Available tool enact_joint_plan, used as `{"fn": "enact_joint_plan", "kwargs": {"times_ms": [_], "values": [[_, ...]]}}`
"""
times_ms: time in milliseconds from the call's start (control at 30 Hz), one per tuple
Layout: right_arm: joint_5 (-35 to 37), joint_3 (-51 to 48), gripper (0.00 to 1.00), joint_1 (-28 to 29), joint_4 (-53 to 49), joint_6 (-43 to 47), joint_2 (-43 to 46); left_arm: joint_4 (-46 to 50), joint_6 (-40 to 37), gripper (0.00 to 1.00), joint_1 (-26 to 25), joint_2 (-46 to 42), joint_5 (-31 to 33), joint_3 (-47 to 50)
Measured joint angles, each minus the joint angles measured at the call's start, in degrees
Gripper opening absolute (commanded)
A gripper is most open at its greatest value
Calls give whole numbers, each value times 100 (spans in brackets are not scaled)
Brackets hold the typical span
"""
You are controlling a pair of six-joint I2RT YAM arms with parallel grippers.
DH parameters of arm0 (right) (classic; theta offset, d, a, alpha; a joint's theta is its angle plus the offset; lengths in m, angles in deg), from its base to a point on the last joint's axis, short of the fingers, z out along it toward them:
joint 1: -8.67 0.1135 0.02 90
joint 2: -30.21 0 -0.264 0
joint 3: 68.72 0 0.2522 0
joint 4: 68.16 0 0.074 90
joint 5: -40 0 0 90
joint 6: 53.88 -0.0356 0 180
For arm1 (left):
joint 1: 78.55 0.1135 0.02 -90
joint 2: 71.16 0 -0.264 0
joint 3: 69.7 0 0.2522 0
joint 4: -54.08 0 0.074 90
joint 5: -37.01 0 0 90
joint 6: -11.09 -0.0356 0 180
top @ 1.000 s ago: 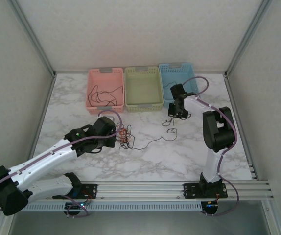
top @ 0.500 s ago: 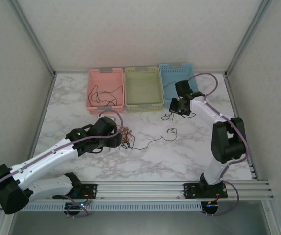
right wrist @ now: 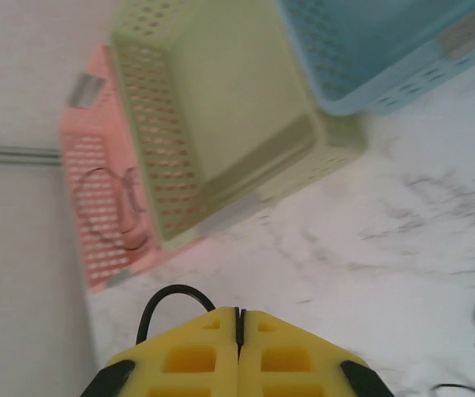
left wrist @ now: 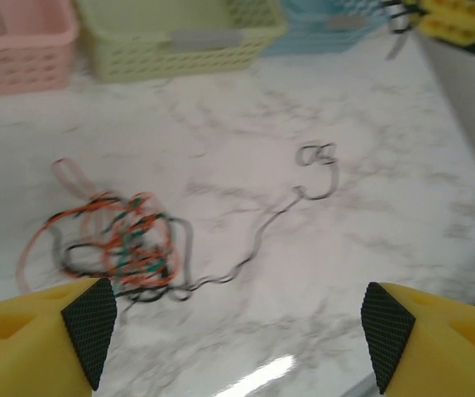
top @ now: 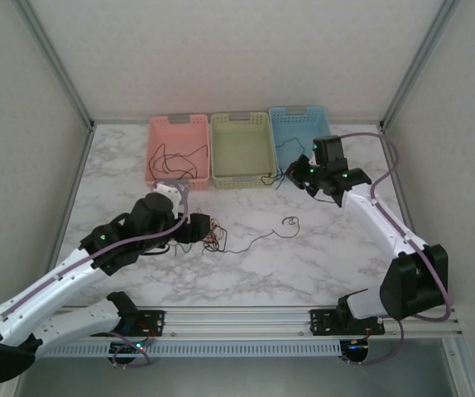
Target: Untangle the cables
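Holds black cable (right wrist: 165,291) in shut right claw (right wrist: 239,318) by blue basket (right wrist: 419,78); keeps left claw (left wrist: 237,331) wide, empty, over tangle (left wrist: 126,244). Next, probably: move left claw toward right, grasp the held cable.

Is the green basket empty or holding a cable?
Empty: green basket shows a bare floor from above and from the right wrist; black cables lie in the pink basket.

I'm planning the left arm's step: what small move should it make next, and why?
Probably move the left pincer toward the right pincer and close on the wire it holds. Its jaws stand open and empty, the tangle lies just ahead of them, and the right pincer is shut on a black wire near the green basket.
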Motion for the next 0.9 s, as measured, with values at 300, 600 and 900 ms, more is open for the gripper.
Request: {"fn": "enact_joint_plan", "kwargs": {"times_ms": [300,600,900], "values": [[-109,-227,0,807,981,-1753,448,-1751,72,80,-50,1043,-1012,-323],[20,-221,0,1244,1244,-2330,494,-2406,-105,72,-52,1882,-1071,-916],[20,-221,0,1325,1327,-2527,494,-2594,-146,63,-52,2262,-1056,-1010]]}}
